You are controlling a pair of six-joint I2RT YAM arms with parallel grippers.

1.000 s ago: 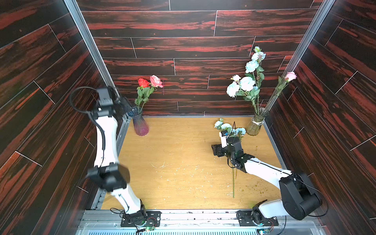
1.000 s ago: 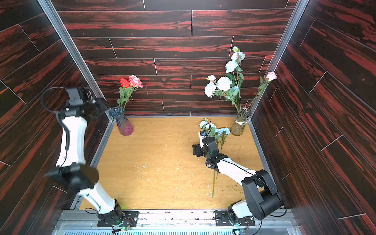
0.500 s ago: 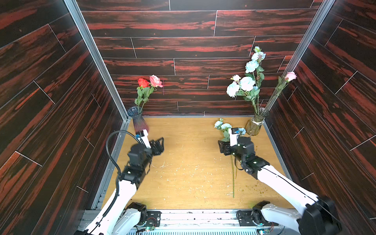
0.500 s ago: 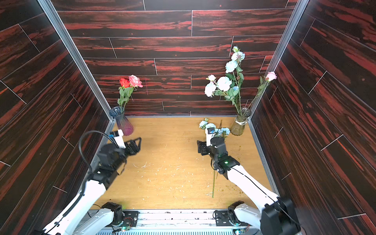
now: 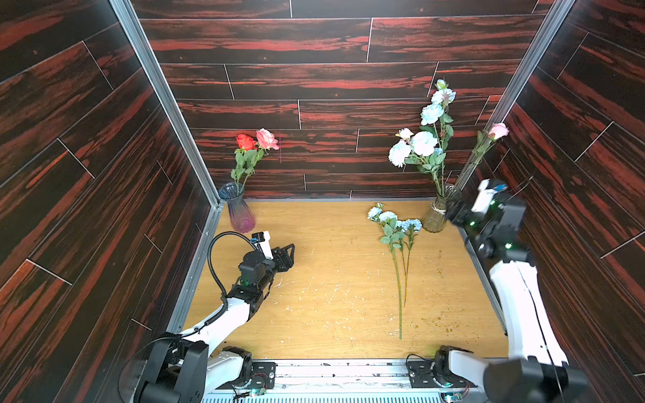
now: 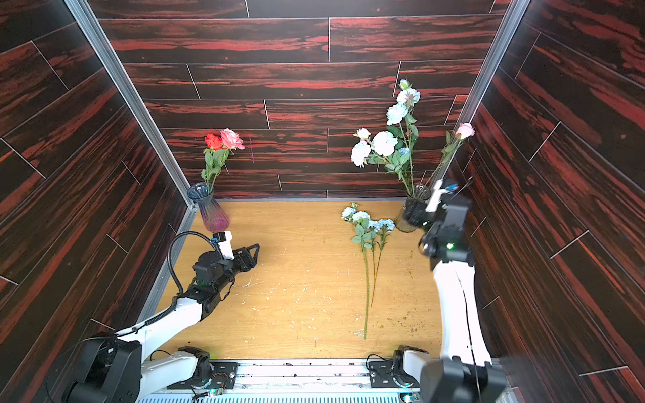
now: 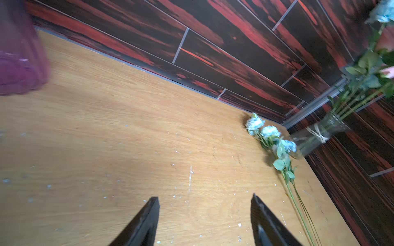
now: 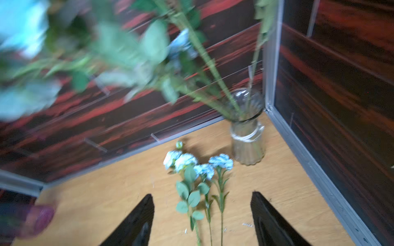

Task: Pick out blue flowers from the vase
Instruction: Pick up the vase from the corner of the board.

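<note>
We found the purple vase blurred and cut off in the left wrist view. Left gripper was spread, empty, well apart from the blue flowers. Those lay flat on the table, pale ruffled heads near the clear vase. Taller blue sprays stood in it. Right gripper, motion-blurred, hung spread and empty just beside that vase.

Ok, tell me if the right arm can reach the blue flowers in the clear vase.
Probably yes: the right gripper is open beside the clear vase, with nothing between it and the stems of the blue flowers.
</note>
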